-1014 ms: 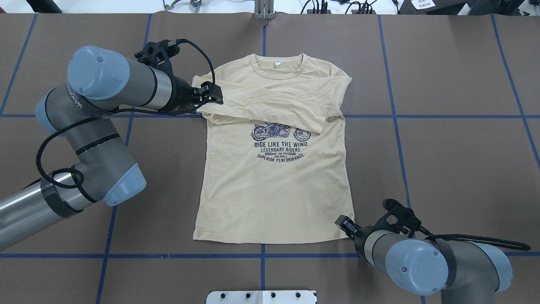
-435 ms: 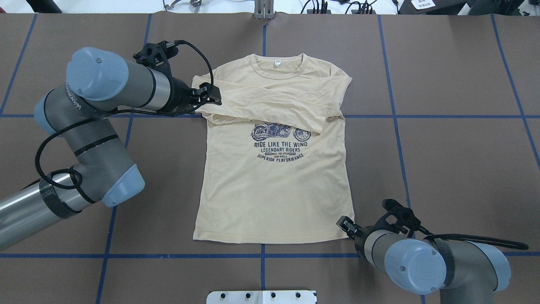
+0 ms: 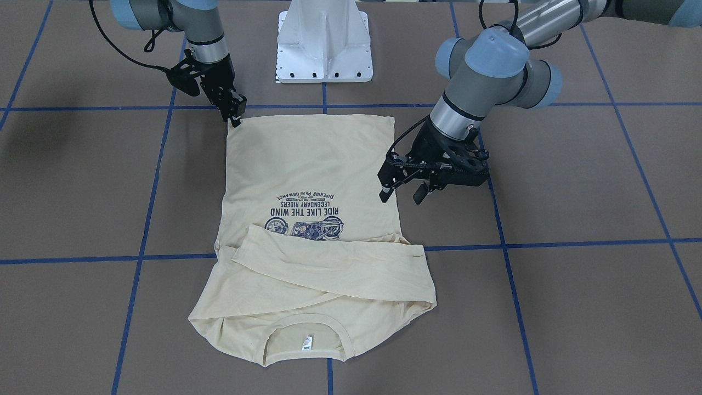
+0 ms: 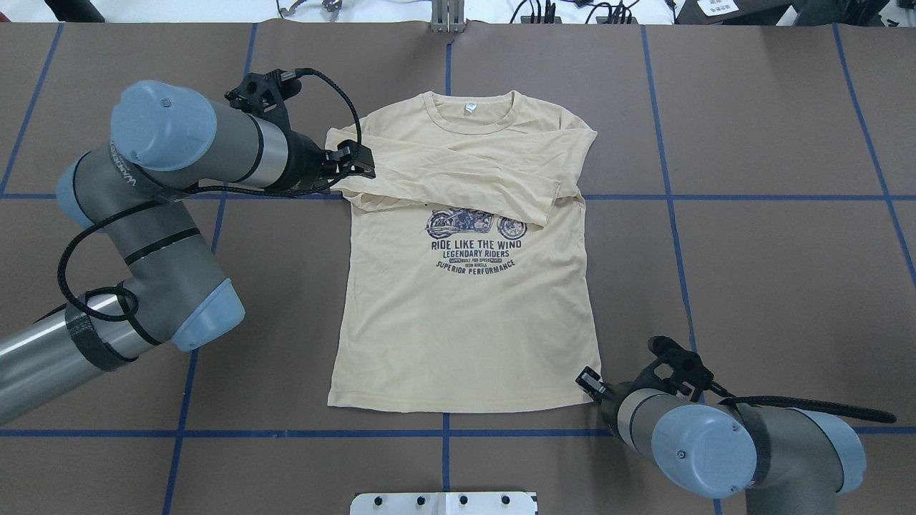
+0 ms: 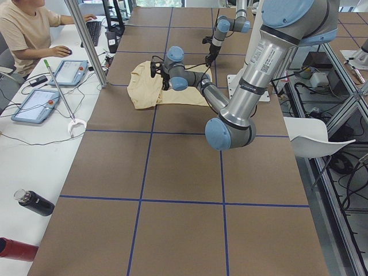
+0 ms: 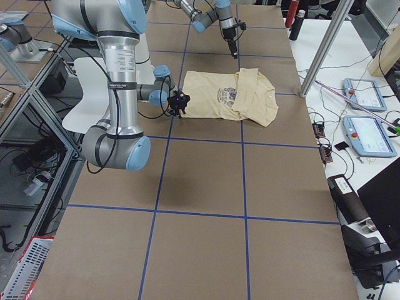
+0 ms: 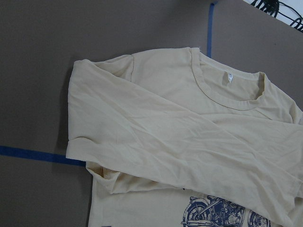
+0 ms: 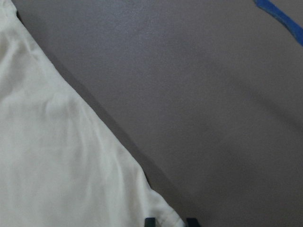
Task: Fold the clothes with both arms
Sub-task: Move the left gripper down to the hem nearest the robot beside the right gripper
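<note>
My left fingers (image 3: 401, 195) hang spread wide and hold nothing, raised over the T-shirt (image 4: 465, 322) at its folded shoulder edge on my left side. My right fingers (image 3: 236, 116) are down at the hem corner on my right. My right wrist view shows the two tips a little apart with that corner lying between them, not clamped. The T-shirt lies flat and print up in the middle of the worktop (image 4: 751, 286), both sleeves crossed over the chest. Its neckline points away from me and its straight hem is nearest the white pedestal base (image 3: 323, 44). Brown worktop shows beyond every edge, crossed by blue tape lines (image 4: 787, 197).
</note>
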Action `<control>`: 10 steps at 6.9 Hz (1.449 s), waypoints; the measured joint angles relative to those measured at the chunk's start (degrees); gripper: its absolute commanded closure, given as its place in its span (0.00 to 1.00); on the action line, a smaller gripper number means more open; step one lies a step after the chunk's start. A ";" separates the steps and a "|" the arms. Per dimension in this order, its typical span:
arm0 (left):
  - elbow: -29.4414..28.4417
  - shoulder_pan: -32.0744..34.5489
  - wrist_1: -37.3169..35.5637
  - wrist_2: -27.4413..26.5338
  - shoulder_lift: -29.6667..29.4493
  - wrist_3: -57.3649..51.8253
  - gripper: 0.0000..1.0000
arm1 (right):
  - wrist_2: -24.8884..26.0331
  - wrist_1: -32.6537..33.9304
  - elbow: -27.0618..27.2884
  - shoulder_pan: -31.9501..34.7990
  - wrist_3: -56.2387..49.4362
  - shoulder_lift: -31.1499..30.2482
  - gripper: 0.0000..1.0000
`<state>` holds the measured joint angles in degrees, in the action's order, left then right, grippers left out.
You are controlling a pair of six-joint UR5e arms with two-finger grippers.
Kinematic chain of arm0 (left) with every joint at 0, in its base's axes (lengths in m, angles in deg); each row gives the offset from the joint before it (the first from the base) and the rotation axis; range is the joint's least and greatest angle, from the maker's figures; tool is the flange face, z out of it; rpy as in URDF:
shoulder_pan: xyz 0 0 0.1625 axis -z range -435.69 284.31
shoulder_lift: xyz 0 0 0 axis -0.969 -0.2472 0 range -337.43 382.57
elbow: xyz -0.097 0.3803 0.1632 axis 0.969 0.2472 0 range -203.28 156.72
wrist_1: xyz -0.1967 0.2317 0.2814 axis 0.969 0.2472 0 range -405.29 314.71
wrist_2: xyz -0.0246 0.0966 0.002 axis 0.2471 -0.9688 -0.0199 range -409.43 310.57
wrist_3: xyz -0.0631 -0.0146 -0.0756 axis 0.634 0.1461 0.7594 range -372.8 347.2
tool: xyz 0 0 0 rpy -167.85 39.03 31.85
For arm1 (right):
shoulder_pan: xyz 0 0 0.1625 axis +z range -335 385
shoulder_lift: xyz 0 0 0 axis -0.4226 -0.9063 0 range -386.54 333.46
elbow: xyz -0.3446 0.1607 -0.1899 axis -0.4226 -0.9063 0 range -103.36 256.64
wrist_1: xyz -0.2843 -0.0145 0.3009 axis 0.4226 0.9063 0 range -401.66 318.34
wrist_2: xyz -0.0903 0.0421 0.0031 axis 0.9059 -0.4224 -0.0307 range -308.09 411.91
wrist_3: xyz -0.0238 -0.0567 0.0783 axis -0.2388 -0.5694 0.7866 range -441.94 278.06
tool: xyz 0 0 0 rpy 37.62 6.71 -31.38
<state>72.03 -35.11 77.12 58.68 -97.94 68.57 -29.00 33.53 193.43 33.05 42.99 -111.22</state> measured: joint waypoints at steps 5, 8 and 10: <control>2.39 -0.33 -0.08 -0.40 2.96 3.50 0.09 | -0.42 0.12 2.40 0.53 -0.10 -0.12 1.00; 13.26 -9.17 -0.29 -6.63 12.96 11.60 0.01 | -1.12 0.05 2.99 0.55 0.07 -0.05 1.00; 15.75 -17.42 -0.54 -13.56 17.14 17.96 0.01 | -1.23 0.05 3.61 0.53 0.18 -0.05 1.00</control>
<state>87.78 -52.53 76.58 45.12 -80.80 86.53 -30.24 33.58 197.04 33.58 43.17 -111.26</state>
